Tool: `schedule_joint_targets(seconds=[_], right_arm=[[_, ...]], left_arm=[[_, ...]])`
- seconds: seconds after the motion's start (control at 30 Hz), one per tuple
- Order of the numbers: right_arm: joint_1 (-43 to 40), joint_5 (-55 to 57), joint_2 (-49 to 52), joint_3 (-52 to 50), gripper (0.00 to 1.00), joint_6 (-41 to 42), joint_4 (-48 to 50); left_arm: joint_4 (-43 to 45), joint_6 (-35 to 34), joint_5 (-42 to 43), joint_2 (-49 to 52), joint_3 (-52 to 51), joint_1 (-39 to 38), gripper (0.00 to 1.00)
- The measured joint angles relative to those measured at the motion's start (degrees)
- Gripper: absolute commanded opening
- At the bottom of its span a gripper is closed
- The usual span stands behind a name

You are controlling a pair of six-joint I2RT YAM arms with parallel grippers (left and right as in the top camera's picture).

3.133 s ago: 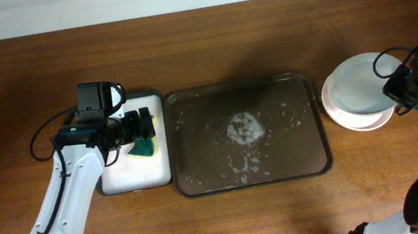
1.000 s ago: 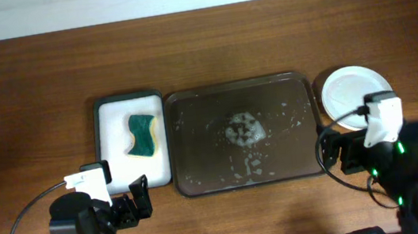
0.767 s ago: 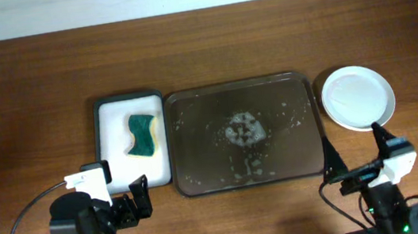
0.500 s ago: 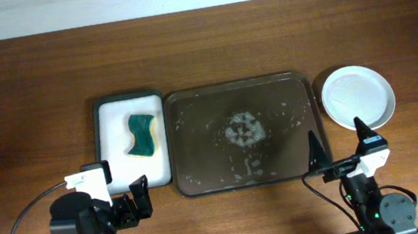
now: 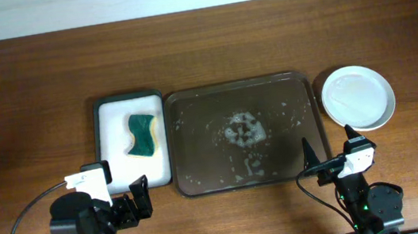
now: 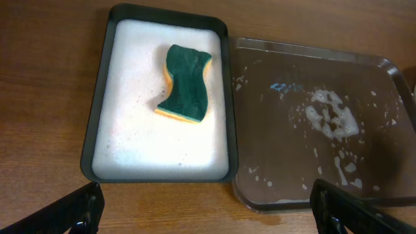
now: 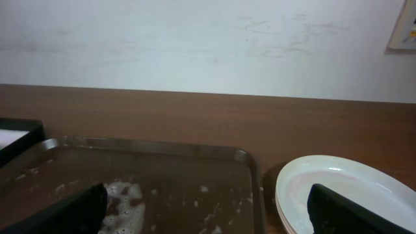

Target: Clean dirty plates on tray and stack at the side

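Where the overhead camera looks down on the brown worktop, the dark tray lies at the middle, wet, with a patch of suds on its bottom. The white plates sit off the tray, just beside its right edge, clean and glossy. A black soap dish with a white bottom touches the tray's left edge, and the green and yellow sponge lies in it. The left tool rests low at the near edge, below the soap dish; the right tool sits near the tray's near right corner, its fingers spread wide. A white tag on the left arm is too small to read.

In the left wrist view, the left tool is wide and holds nothing, one dark finger in each lower corner. The sponge lies green side up in the soap dish. A faint blue mark on the tray cannot be read.

In the right wrist view, the right tool is also wide and empty. The plates show two rims, one on the other, just right of the tray. On the pale wall, the corner of a frame shows no legible writing.
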Motion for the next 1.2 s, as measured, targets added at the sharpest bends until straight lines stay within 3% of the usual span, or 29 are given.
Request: schedule_joint_targets(seconds=[0.47,0.53,0.63,0.8,0.9,0.97,1.03,1.2], right_arm=[[0.0,0.0,0.0,0.0,0.99,-0.57,0.0],[0.0,0.0,0.0,0.0,0.99,-0.61,0.0],[0.0,0.0,0.0,0.0,0.99,-0.61,0.0],[0.0,0.0,0.02,0.0,0.99,-0.61,0.0],[0.0,0.0,-0.04,0.0,0.99,-0.59,0.0],[0.0,0.0,-0.07,0.0,0.99,-0.57,0.0],[0.0,0.0,-0.07,0.0,0.99,-0.63,0.0],[0.0,0.0,-0.07,0.0,0.99,-0.59,0.0]], left_arm=[[0.13,0.0,-1.42,-1.6,-0.07,0.0,0.99],[3.19,0.0,-3.26,-4.2,-1.92,0.0,1.0],[15.72,0.04,-4.94,-10.93,-12.04,0.0,0.99],[46.23,0.2,-5.01,-24.87,-33.94,0.0,0.99],[58.55,5.2,-3.28,-29.4,-40.37,0.0,0.99],[58.07,11.93,-1.84,-29.66,-40.59,0.0,0.99],[48.3,14.19,-1.38,-29.88,-40.63,0.0,0.99],[47.91,15.87,-1.18,-29.68,-40.98,0.0,0.99]])
